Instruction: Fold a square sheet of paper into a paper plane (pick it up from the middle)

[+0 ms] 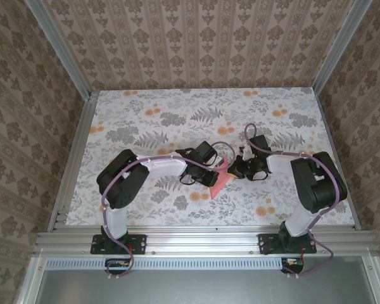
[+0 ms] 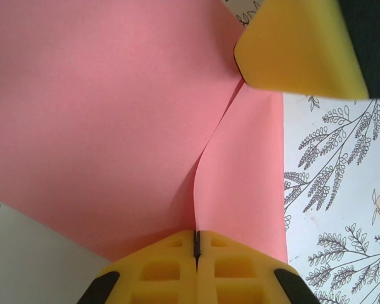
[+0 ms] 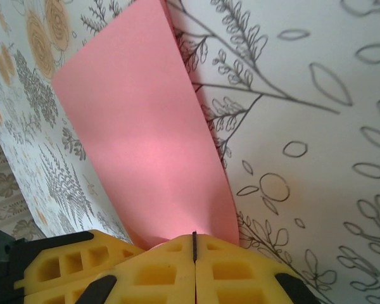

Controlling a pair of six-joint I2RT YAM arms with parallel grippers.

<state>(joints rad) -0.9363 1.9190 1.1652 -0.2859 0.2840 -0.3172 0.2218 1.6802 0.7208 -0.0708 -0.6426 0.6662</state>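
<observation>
The square sheet of paper (image 1: 219,179), pink-red, hangs doubled between my two grippers just above the middle of the table. In the left wrist view the paper (image 2: 114,114) has a raised ridge running from my left gripper (image 2: 196,235), shut on that ridge, up to the right gripper's yellow fingertip (image 2: 297,47). In the right wrist view a long panel of the paper (image 3: 145,126) rises from my right gripper (image 3: 194,235), which is shut on its near end. From above, the left gripper (image 1: 214,166) and right gripper (image 1: 236,170) sit close together at the paper's middle.
A floral cloth covers the table (image 1: 177,114). Aluminium rails (image 1: 69,158) border it left, right and front, and patterned walls (image 1: 202,44) enclose it. The left gripper's yellow fingers (image 3: 57,269) lie just left of my right jaws.
</observation>
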